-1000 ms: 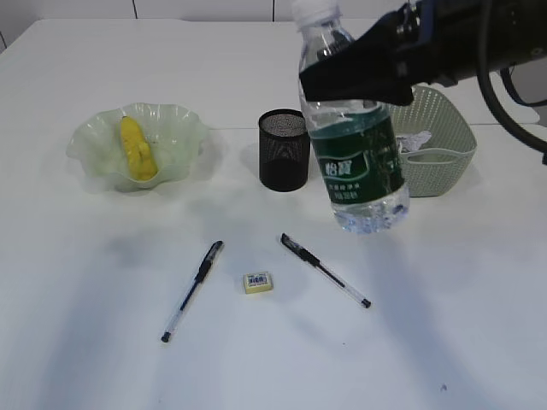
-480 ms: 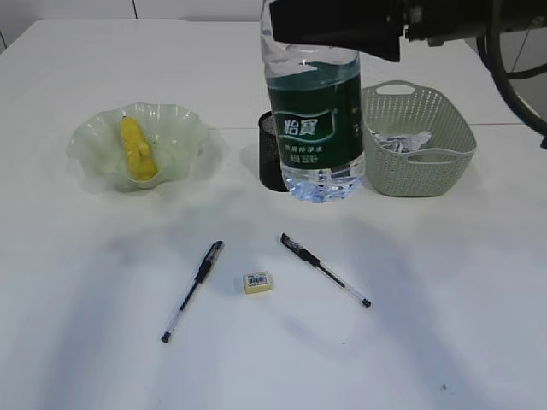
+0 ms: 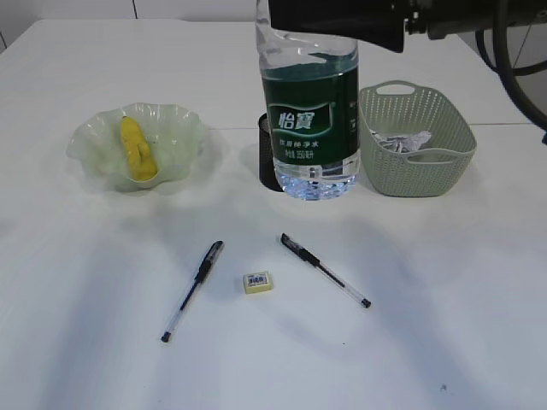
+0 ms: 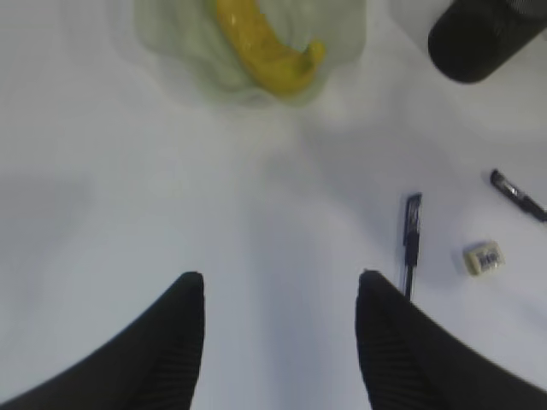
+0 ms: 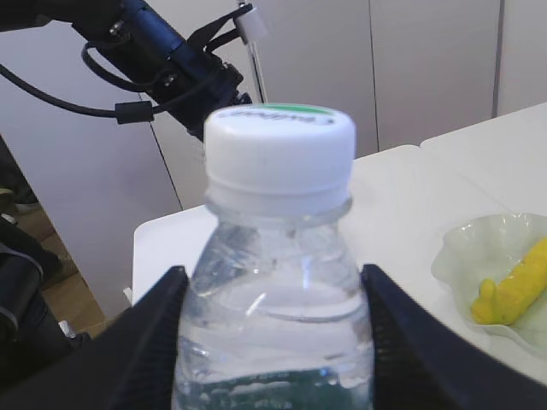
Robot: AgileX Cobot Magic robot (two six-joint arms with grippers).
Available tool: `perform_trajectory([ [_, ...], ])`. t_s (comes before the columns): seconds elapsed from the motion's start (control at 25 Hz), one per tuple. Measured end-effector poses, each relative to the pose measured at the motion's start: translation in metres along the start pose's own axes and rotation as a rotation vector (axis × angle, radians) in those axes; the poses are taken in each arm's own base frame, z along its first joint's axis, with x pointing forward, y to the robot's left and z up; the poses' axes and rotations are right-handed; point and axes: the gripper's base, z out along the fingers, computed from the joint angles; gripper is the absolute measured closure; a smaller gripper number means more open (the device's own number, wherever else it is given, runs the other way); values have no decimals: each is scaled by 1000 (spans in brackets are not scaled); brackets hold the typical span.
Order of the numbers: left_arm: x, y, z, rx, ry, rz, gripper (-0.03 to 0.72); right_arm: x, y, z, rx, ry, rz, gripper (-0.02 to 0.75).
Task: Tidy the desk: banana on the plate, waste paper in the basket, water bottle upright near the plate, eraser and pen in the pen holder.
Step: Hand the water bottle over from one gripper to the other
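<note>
at top centre of the exterior frame, the right gripper (image 3: 342, 26) pinches the water bottle (image 3: 309, 128) upright, hiding most of the pen holder (image 3: 267, 158); the left gripper (image 4: 278, 299) hangs spread above bare desk (image 4: 128, 213), lower centre of its view.

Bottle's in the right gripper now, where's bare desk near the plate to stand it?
Bare desk lies in front of the plate, and between the plate and the pen holder. The centre is crowded: two pens flank the eraser. The water bottle hangs in front of the pen holder, beside the basket.
</note>
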Motion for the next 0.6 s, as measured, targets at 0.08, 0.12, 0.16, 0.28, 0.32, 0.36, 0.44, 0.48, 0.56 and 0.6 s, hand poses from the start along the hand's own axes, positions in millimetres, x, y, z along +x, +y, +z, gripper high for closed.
perform_trajectory([
  [0.08, -6, 0, 0, -1, -64, 1, 286, 0, 0, 0, 0, 0, 0, 318],
  [0.12, -8, 0, 1, -2, -92, 3, 286, 0, 0, 0, 0, 0, 0, 319],
  [0.16, -9, 1, 2, -4, -124, 1, 286, 0, 0, 0, 0, 0, 0, 319],
  [0.28, -6, -2, 14, 1, -198, 16, 286, 0, 0, 0, 0, 0, 0, 320],
  [0.32, -2, -4, 20, 6, -219, 36, 286, 0, 0, 0, 0, 0, 0, 320],
  [0.36, 2, -9, 27, 13, -247, 61, 286, 0, 0, 0, 0, 0, 0, 320],
  [0.44, 17, -18, 42, 34, -277, 107, 286, 0, 0, 0, 4, 0, 0, 320],
  [0.48, 25, -24, 49, 47, -301, 134, 286, 0, -1, 0, 6, 0, 0, 320],
  [0.56, 38, -36, 59, 78, -356, 171, 286, 0, -1, 0, 14, 0, 0, 320],
  [0.6, 44, -42, 62, 96, -389, 184, 286, 0, -2, 0, 20, 0, 0, 320],
])
